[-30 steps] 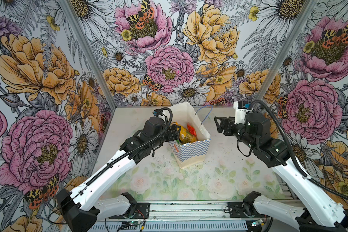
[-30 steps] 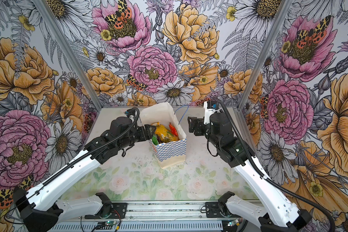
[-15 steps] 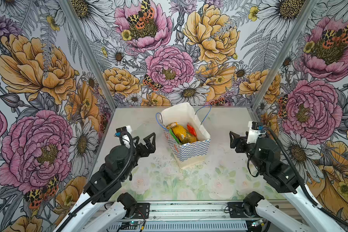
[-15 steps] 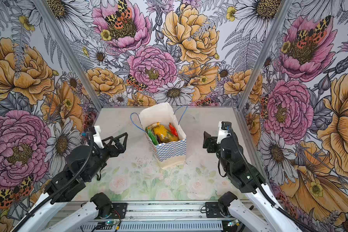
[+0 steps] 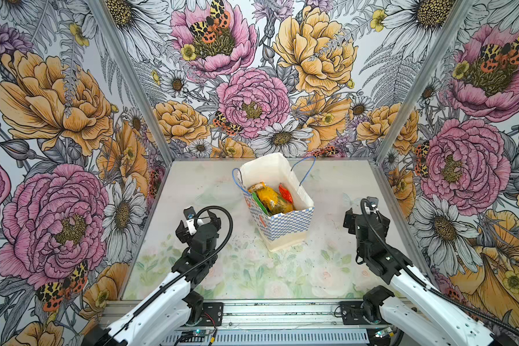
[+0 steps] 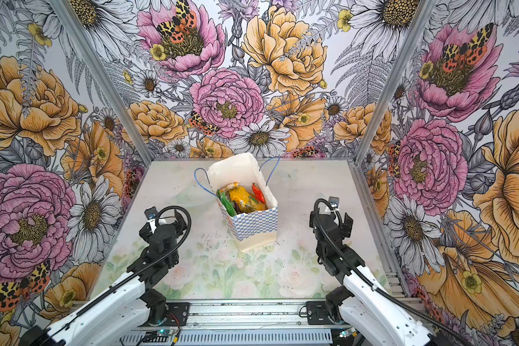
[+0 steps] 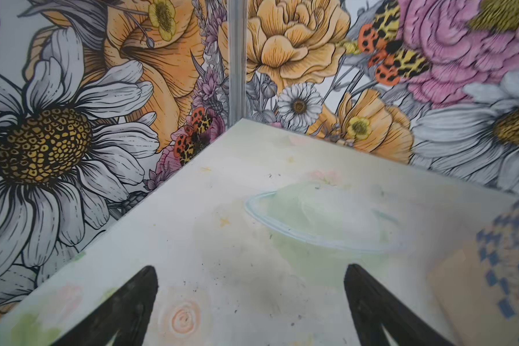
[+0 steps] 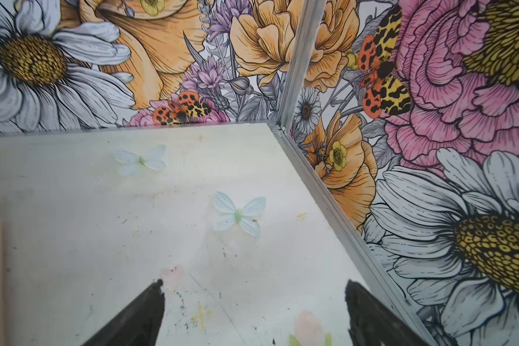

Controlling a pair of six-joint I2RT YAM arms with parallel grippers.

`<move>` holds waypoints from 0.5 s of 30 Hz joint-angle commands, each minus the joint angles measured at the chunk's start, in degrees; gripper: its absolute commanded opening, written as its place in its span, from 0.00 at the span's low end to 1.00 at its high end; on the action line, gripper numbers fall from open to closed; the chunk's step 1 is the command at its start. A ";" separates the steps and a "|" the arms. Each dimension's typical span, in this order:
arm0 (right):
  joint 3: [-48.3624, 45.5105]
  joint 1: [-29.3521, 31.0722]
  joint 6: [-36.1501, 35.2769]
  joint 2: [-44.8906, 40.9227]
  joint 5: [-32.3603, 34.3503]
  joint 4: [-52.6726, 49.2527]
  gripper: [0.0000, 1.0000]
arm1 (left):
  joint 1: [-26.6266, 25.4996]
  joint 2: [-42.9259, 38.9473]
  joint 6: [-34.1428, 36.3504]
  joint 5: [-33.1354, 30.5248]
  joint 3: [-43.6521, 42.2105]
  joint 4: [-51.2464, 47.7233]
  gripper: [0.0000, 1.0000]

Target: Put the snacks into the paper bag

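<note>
White paper bag, blue-checked band, yellow, green, red snacks inside, perhaps more, left tool apart, right tool apart

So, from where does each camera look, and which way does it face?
Both top views: high behind the robot, looking down at the table, the paper bag and the snacks inside; left pincer, right pincer and arms show.
Left wrist: behind the left pincer, facing the far left corner; its open fingers show.
Right wrist: behind the right pincer, facing the far right corner; its open fingers show.
Shared: the paper bag shows in both top views and the left wrist view.
</note>
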 commanded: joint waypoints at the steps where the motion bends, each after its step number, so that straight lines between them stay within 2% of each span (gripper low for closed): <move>1: -3.80 -0.98 -6.98 4.41 3.07 18.56 0.98 | 4.46 7.75 10.27 7.18 2.95 13.56 0.99; 4: -7.96 -3.71 -10.70 10.99 2.23 31.72 0.99 | 8.12 14.97 12.58 13.44 2.43 21.04 0.99; 6: -9.51 -6.75 -11.35 16.37 -0.90 38.75 1.00 | 10.83 20.19 13.02 17.37 1.01 27.69 0.99; 8: -10.20 -9.83 -11.42 21.56 -3.80 44.58 1.00 | 12.87 25.76 15.15 19.87 -0.35 37.19 0.99; 10: -9.21 -11.24 -12.49 25.98 -4.77 47.73 1.00 | 13.85 28.30 18.05 23.01 0.36 39.78 0.99; 12: -9.04 -12.47 -14.31 28.96 -6.66 53.38 1.00 | 16.15 30.81 17.61 27.37 0.73 42.34 0.99; 15: -8.79 -15.18 -15.52 32.34 -11.67 58.69 1.00 | 21.20 39.02 14.08 34.24 -0.74 53.02 0.99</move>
